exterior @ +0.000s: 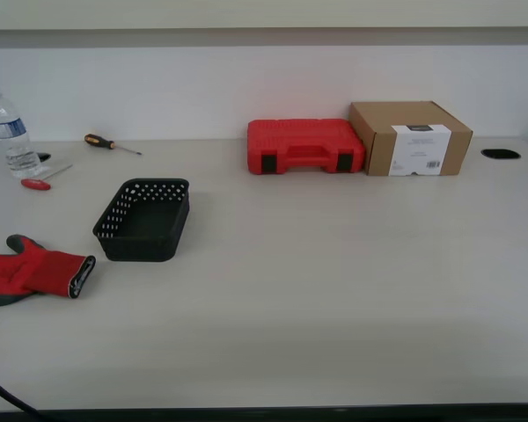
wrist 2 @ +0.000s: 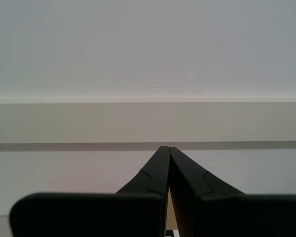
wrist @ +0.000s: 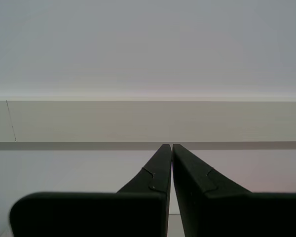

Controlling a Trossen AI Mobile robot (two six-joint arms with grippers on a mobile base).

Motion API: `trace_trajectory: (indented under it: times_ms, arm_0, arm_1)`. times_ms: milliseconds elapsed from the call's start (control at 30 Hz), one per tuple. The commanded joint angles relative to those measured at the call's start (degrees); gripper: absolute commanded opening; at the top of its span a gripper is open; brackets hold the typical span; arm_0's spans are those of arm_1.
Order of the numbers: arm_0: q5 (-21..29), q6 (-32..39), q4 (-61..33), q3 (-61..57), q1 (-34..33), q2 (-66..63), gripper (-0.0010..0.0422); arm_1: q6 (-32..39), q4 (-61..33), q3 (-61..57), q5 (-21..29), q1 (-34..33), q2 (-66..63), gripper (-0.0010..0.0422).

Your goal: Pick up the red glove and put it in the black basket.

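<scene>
Pale table point(exterior: 334, 290) against white wall; both grippers' jaws pressed together, holding nothing.

Red knit cloth glove point(exterior: 26, 272), dark rubbery-looking coating on fingers/palm, black cloth edging at cuff; soft, matt, lies at the table's left edge. Small rectangular black plastic basket point(exterior: 143, 220) w/ rows of holes in its walls, matt, hard. Pale table top point(exterior: 334, 290): smooth, laminate-like, faint sheen. Hard red plastic case point(exterior: 304, 146) at back edge, moulded, slightly glossy, black plastic latches. Brown cardboard box point(exterior: 410, 137) beside it, matt, white paper label. Clear plastic water bottle point(exterior: 9, 134), back-left corner, glossy. Screwdriver point(exterior: 111, 144): thin metal shaft; handle material unclear. My first gripper point(wrist: 171, 146) and my second gripper point(wrist 2: 166, 147): black fingers, smooth, matt, plastic-like.
</scene>
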Motion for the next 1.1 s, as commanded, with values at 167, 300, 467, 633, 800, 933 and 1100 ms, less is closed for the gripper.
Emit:
trace_trajectory:
  times_ms: [167, 300, 467, 633, 800, 933, 1100]
  arm_0:
    - [-0.09, 0.15, 0.15, 0.04, -0.04, -0.02, 0.0000]
    - [-0.09, 0.15, 0.15, 0.04, -0.04, -0.02, 0.0000]
    - [-0.09, 0.15, 0.15, 0.04, -0.04, -0.02, 0.0000]
    - [-0.09, 0.15, 0.15, 0.07, -0.04, -0.02, 0.0000]
    - [-0.09, 0.15, 0.15, 0.04, -0.02, -0.02, 0.0000]
    - [-0.09, 0.15, 0.15, 0.04, -0.04, -0.02, 0.0000]
    - [-0.11, 0.15, 0.13, 0.07, -0.02, -0.02, 0.0000]
  arm_1:
    - [-0.09, 0.20, 0.02, 0.02, -0.02, -0.02, 0.0000]
    - [-0.09, 0.20, 0.02, 0.00, 0.00, -0.02, 0.0000]
    - [-0.09, 0.20, 0.02, 0.00, -0.02, -0.02, 0.0000]
    - [-0.09, 0.26, 0.13, 0.00, -0.02, -0.02, 0.0000]
    - [-0.09, 0.24, 0.22, 0.24, -0.02, -0.02, 0.0000]
    - [-0.09, 0.28, 0.46, 0.22, 0.00, -0.02, 0.0000]
    - [4.26, -0.70, 1.90, -0.85, 0.07, -0.02, 0.0000]
